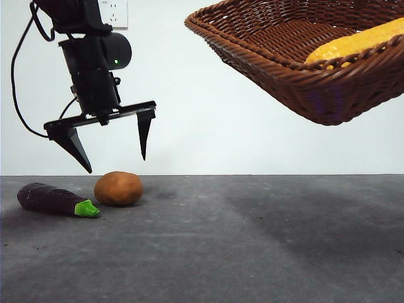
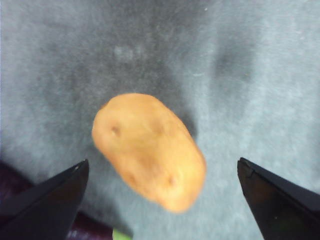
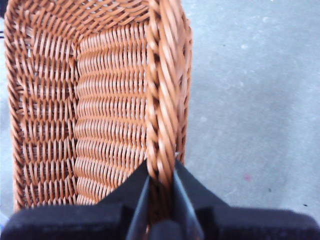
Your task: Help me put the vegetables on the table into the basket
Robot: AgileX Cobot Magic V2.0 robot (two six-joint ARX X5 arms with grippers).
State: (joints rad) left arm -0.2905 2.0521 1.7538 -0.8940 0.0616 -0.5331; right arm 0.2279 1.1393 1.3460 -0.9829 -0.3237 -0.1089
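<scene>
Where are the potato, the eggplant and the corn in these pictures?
potato (image 1: 118, 188): front view, middle of its orange-brown body, on the table.
eggplant (image 1: 49, 198): front view, on its dark purple body, beside the potato.
corn (image 1: 360, 43): front view, on its yellow side showing above the rim of the lifted basket.

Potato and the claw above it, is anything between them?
Nothing: the left wrist view shows the left gripper open above the potato, only air between.
</scene>
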